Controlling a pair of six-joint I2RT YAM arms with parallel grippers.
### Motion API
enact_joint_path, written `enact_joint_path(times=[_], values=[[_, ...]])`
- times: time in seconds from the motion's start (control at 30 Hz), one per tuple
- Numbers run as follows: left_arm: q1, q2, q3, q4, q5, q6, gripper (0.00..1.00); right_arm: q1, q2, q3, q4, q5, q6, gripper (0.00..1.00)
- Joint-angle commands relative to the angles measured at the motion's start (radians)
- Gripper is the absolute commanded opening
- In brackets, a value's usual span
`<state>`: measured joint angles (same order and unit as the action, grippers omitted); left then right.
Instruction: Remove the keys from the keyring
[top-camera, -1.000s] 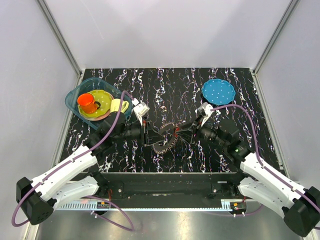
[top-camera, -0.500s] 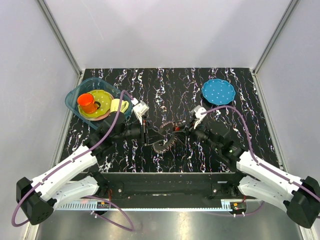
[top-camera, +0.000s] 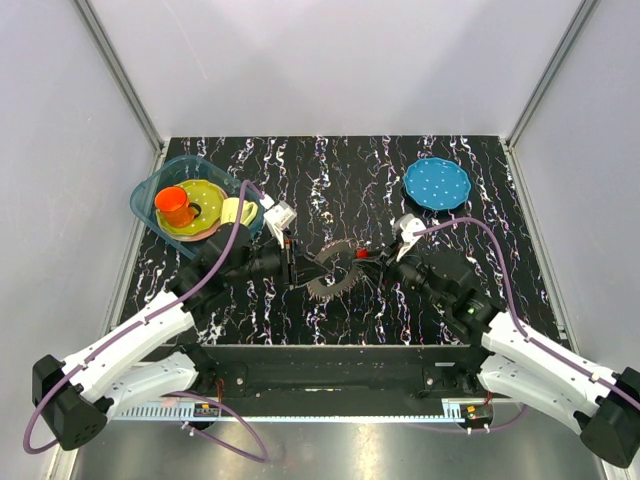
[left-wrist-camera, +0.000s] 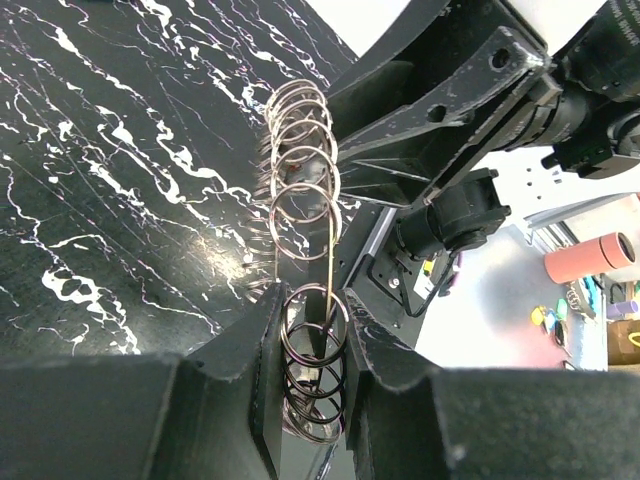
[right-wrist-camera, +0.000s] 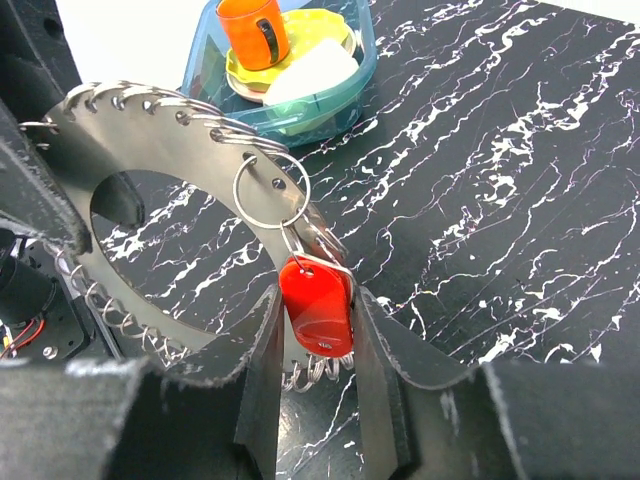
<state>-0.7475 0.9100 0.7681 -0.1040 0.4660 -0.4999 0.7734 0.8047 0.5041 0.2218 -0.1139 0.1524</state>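
- Keyring (right-wrist-camera: 180, 145) (a flat grey hoop fringed with small split rings) stands on edge above the middle of the table (top-camera: 330, 180). The narrow fingers of the left gripper (left-wrist-camera: 315, 320) pinch its left rim.
- The red key (right-wrist-camera: 316, 305) hangs off the hoop's right rim by one small ring. Its long axis points into the right gripper (right-wrist-camera: 318, 340), whose fingers close on it from both sides.
- The tub (top-camera: 150, 190) with the orange cup (top-camera: 176, 206) sits far left and the blue plate (top-camera: 436, 183) far right, neither in the way.

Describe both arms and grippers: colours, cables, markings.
The left arm and right arm have white links, black joints and a purple cable each. The left gripper and right gripper are black with scuffed fingers. A green light shows on the right arm.
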Motion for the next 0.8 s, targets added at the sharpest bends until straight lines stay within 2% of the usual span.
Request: enact_joint_path(times=[0.0,0.27,0.57,0.6,0.77], values=[[0.0,-0.005,0.034,0.026,-0.041,0.038,0.0,0.003,-0.039,-0.001,-0.007,0.016,-0.022,0.0],[0.0,0.021,0.06,-0.085,-0.104,0.121,0.0,0.003,-0.032,0.03,-0.12,0.007,-0.04,0.0],[-0.001,0.046,0.065,-0.112,-0.145,0.153,0.0,0.003,0.048,0.163,-0.337,0.022,-0.077,0.0],[-0.001,0.046,0.063,-0.114,-0.145,0.153,0.0,0.004,0.059,0.186,-0.367,0.019,-0.071,0.03],[-0.001,0.033,0.04,-0.062,-0.092,0.141,0.0,0.003,0.102,0.188,-0.342,-0.104,-0.059,0.0]])
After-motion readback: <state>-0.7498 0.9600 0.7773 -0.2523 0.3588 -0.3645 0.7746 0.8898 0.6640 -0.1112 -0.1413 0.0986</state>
